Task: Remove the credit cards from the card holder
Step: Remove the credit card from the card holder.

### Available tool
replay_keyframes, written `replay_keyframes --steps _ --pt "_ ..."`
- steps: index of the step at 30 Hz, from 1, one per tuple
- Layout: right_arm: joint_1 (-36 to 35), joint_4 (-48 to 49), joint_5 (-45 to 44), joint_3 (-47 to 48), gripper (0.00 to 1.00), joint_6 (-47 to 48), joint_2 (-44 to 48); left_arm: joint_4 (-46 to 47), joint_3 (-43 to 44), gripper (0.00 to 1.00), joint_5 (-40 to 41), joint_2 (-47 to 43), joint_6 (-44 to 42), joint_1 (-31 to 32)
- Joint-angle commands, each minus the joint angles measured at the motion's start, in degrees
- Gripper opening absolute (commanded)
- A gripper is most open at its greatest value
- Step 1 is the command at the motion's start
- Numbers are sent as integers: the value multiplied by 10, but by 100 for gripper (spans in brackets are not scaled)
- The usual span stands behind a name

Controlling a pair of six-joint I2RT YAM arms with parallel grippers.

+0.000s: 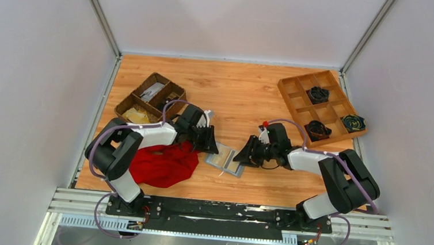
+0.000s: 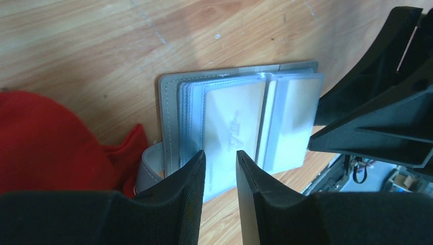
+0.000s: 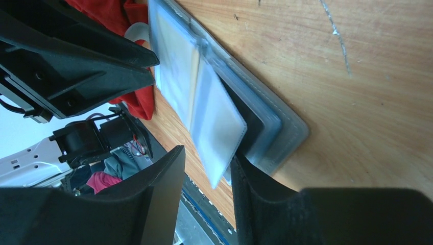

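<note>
The grey card holder (image 1: pixel 225 160) lies open on the wooden table between both grippers. Its clear sleeves hold pale tan credit cards (image 2: pixel 232 120); the grey cover (image 2: pixel 168 102) and side tab (image 2: pixel 150 166) show in the left wrist view. My left gripper (image 2: pixel 220 159) is open, its tips over the near edge of the left sleeves. My right gripper (image 3: pixel 204 166) is open; a loose clear sleeve page (image 3: pixel 217 127) hangs between its jaws, close to the right finger (image 3: pixel 245 176). The holder's grey cover (image 3: pixel 286 132) lies beyond it. A tan card (image 3: pixel 176 66) shows in the far sleeve.
A red cloth (image 1: pixel 163 163) lies just left of the holder, touching its tab side. A dark wicker basket (image 1: pixel 150 97) stands at the back left. A wooden compartment tray (image 1: pixel 297 96) with dark coiled items stands at the back right. The table's front edge is a short way in front of the holder.
</note>
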State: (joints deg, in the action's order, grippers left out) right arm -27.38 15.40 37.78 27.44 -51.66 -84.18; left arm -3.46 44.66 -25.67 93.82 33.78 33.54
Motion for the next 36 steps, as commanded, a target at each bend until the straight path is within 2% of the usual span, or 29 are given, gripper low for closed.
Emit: replay_keyframes --steps 1,12,18,26,30,36 --pt "-9 -10 6 11 42 13 3 23 -11 34 -27 26 16 18" --pt "-9 -37 2 27 42 23 33 24 2 34 -30 -9 34 36" --pt "-15 -45 3 45 42 28 39 -55 29 35 6 -66 18 35" --pt "-54 -42 0 102 42 49 -26 -168 64 35 80 -130 -8 -10" --pt "-64 -31 17 129 40 47 -73 -177 47 35 95 -156 -16 -35" --pt "-62 -61 -33 96 40 64 -10 -158 33 35 65 -160 -22 -28"
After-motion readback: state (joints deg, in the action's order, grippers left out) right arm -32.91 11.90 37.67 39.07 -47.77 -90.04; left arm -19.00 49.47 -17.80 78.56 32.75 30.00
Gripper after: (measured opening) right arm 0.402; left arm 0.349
